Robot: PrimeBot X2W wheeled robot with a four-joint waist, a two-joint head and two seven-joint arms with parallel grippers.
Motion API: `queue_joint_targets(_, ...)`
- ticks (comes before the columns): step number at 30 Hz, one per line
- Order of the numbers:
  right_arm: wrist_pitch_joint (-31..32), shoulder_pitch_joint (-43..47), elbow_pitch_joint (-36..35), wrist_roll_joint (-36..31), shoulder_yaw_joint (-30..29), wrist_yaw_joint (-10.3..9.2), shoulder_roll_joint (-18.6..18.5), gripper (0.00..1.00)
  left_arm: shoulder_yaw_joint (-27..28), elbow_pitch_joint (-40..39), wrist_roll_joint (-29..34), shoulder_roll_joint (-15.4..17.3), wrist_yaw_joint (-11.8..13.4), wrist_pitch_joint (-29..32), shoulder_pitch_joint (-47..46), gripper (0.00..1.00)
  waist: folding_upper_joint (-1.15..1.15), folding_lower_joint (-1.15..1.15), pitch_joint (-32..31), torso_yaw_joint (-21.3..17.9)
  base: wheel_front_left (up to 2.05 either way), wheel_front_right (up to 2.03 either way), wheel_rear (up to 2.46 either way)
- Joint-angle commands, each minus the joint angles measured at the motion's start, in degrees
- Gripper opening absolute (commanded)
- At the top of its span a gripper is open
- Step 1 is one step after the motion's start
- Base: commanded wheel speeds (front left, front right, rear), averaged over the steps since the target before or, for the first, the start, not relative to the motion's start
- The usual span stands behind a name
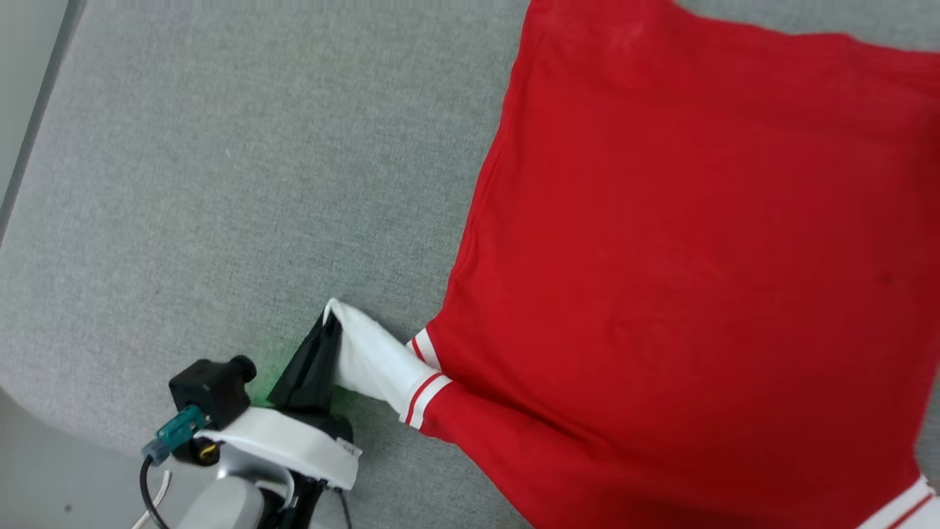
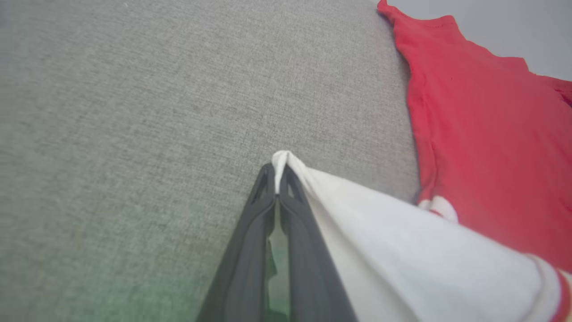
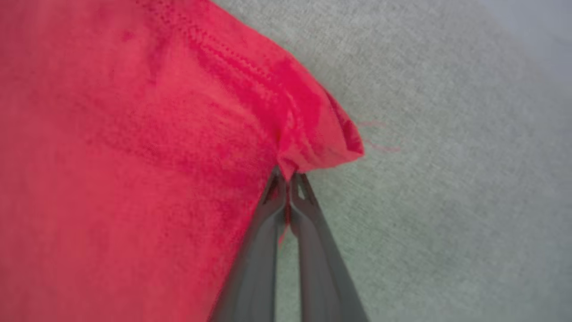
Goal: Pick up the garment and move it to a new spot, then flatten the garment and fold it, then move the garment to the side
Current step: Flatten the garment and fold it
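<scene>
Shirt lies spread on the grey fabric surface, plain red side up. In the head view it takes up the right side and runs off the top, right and bottom edges.

Left gripper: fingers pressed together on the very tip of the white sleeve. The sleeve stretches taut from the pinch to the red-and-white striped band beside the shirt's body (a second bit of striped trim peeks out just behind it).

Right gripper: fingers closed on a red stitched corner of the shirt. The cloth puckers at the pinch and the corner flap stands just past the fingertips, over bare grey surface. This view is somewhat blurred.
</scene>
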Motion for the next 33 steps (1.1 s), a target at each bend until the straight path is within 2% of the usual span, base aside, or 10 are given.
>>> queue_joint_targets(1,-0.9,1.2,0.6,0.8,0.9,-0.06,-0.1,0.0,0.4,0.3,0.0,0.5,0.4,0.2,1.3,0.0,0.0,-0.01,-3.2,-2.0,0.0,0.0,0.0)
queue_joint_targets(9,-9.0,6.2,-2.6,5.7,5.0,-0.06,-2.7,0.0,1.6,-1.1,-0.7,3.1,2.0,0.9,5.8,0.0,0.0,-0.01,-11.1,-6.1,0.0,0.0,0.0)
queue_joint_targets(17,-15.1,19.9,-10.5,11.5,4.3,-0.06,-8.2,0.0,2.6,-3.2,-1.8,5.3,3.8,2.7,10.9,0.0,0.0,-0.01,-17.3,-9.6,0.0,0.0,0.0)
queue_joint_targets(22,-17.5,32.4,-14.4,13.6,-1.5,-0.06,-10.5,0.0,3.3,-4.5,-2.4,6.4,4.8,3.1,13.7,0.0,0.0,-0.01,-19.7,-11.2,0.0,0.0,0.0)
queue_joint_targets(25,-18.1,40.6,-16.6,14.0,-5.6,-0.06,-10.5,0.0,3.7,-5.1,-2.6,6.8,5.3,3.2,15.1,0.0,0.0,-0.01,-20.8,-12.3,0.0,0.0,0.0)
queue_joint_targets(33,-16.7,61.3,-19.9,12.5,-14.9,-0.06,-5.6,0.0,3.8,-5.4,-2.7,7.3,6.1,3.3,16.6,0.0,0.0,-0.01,-21.7,-13.6,0.0,0.0,0.0)
